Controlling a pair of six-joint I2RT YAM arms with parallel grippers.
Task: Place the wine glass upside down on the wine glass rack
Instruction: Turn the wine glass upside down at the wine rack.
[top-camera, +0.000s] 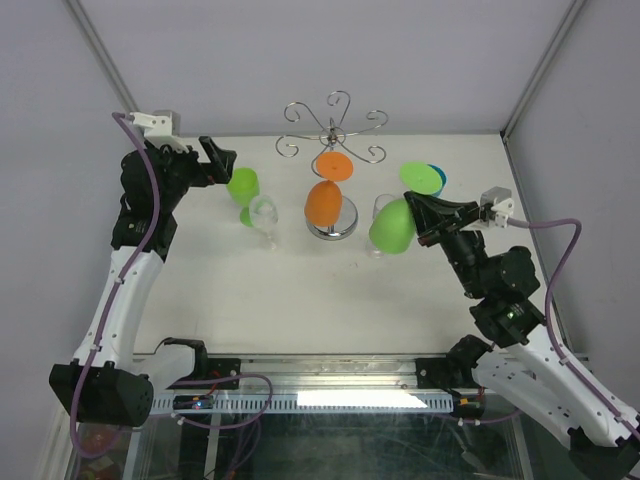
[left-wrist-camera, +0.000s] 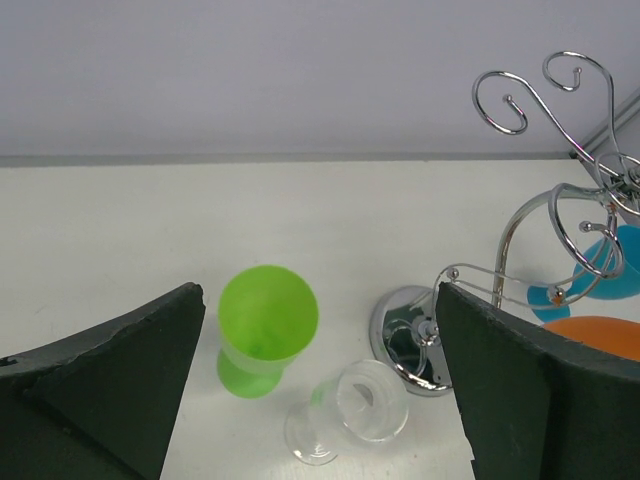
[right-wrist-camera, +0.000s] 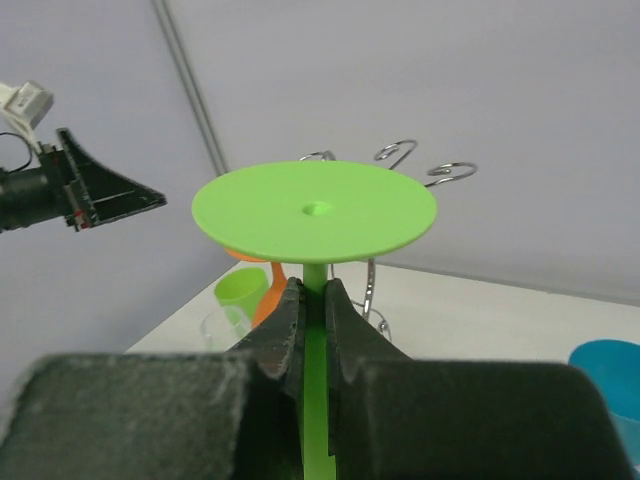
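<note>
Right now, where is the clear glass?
Top view: the clear glass sits left of centre, close beside the leftmost green glass, left of the rack base.

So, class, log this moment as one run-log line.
right gripper: shut on green glass stem, foot up | left gripper: open, empty | rack: not reached

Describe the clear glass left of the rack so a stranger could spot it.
Find the chrome rack at the back middle of the table. Left of its base are two glasses. The clear glass is the one nearer the front, colourless beside the green glass.
</note>
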